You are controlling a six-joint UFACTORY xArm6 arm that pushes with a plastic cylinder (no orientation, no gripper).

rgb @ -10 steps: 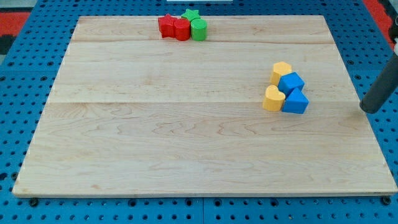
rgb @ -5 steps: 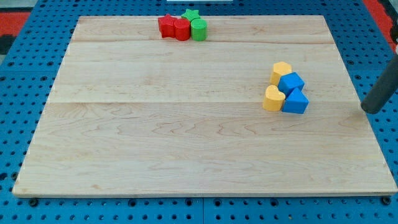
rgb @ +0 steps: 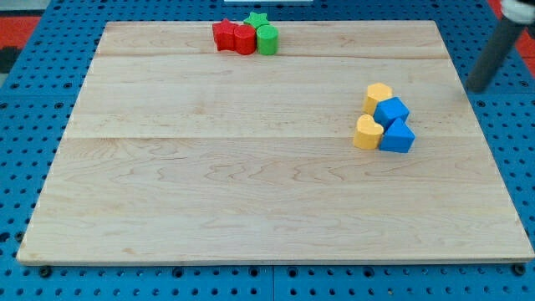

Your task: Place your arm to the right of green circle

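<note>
The green circle [rgb: 267,39] stands near the board's top edge, touching a red block [rgb: 244,39] on its left. A green star [rgb: 257,19] sits just behind them and another red block [rgb: 223,35] lies further left. My tip [rgb: 476,89] is at the board's right edge, far to the right of the green circle and lower in the view. It touches no block.
Two yellow blocks [rgb: 378,97] [rgb: 366,132] and two blue blocks [rgb: 390,111] [rgb: 398,136] form a cluster at the board's right, left of and below my tip. The wooden board [rgb: 251,184] lies on a blue pegboard.
My tip has moved toward the view's top and slightly left along the board's right edge. No block has moved.
</note>
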